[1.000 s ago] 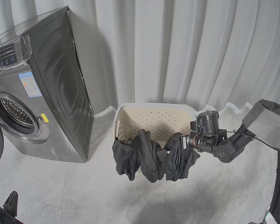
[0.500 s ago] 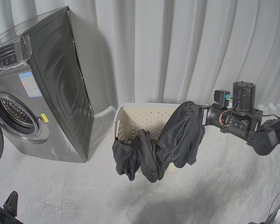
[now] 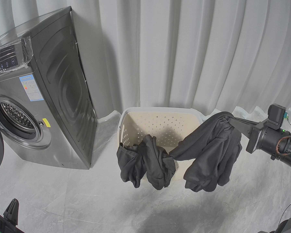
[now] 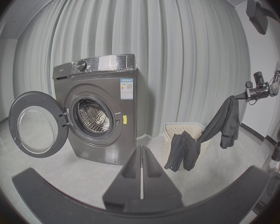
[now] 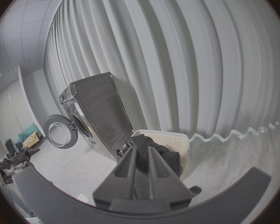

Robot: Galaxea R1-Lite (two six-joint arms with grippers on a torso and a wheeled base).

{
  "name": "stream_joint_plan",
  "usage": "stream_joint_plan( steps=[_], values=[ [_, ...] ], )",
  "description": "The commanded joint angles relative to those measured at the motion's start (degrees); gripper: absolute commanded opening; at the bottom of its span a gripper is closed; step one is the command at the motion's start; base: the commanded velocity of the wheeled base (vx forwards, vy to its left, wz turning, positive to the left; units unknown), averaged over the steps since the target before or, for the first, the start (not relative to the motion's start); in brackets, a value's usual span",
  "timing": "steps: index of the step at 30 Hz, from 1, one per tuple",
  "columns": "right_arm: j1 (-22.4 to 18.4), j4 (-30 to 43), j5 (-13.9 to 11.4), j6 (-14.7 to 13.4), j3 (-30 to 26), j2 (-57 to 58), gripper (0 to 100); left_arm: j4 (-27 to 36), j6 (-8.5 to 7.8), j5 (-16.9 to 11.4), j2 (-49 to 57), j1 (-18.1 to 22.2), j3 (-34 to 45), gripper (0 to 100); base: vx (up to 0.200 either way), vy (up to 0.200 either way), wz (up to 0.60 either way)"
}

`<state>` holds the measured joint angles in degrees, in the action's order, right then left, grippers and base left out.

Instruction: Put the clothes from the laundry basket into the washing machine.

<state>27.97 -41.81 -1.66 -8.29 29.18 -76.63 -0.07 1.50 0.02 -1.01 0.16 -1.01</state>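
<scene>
A pleated white curtain [image 3: 184, 42] fills the back of the frame, falling to a pale marbled floor [image 3: 87, 194]. At left in the head view stands the grey washing machine [image 3: 55, 91], its round door [image 4: 37, 125] swung wide open and the perforated steel drum [image 3: 16, 118] exposed. The drum holds nothing that can be seen from these angles.

At lower centre, just right of the machine and apart from it, sits the cream laundry basket [image 3: 158, 110] with a star-punched back wall. A bundle of dark clothes [image 3: 148, 164] is draped over its front rim, hanging down the outside wall towards the floor.

To the right of the basket, a dark garment [image 3: 213, 149] hangs in the air from the right gripper [image 3: 233, 121], which enters from the right edge of the frame. One end of the cloth trails down and left to the basket's front rim, where it meets the draped bundle. Whether the two are one piece or separate items cannot be told. The right wrist view shows the jaws clamped on a fold of the dark fabric, which bunches up between the two fingers [image 5: 127, 168].

The left gripper [image 4: 141, 150] sits low at the bottom left corner of the head view, well apart from the basket and the machine, its fingers pressed together with only a thin slit between them and nothing held.
</scene>
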Motion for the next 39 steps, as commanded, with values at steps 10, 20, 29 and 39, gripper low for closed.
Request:
stream_joint_plan(
  steps=[10,20,29,39],
  values=[
    [0.86,0.07,-3.97,0.91,-6.24,5.97,0,-0.01,0.08,0.06,1.01,0.02,0.92,0,-0.04,0.0,0.0],
    [3.32,0.15,-10.47,3.02,-11.52,8.69,0,-0.01,0.08,0.06,1.01,0.02,0.92,0,-0.14,0.0,0.0],
    [5.08,-0.11,-10.91,2.93,-10.73,8.34,0,-0.01,0.08,-0.02,1.01,0.02,0.92,0,0.0,0.067,0.0],
    [4.47,-0.11,-10.12,2.23,-7.48,7.55,0,-0.01,0.08,0.06,1.01,0.02,0.92,0,0.0,0.2,0.0]
  ],
)
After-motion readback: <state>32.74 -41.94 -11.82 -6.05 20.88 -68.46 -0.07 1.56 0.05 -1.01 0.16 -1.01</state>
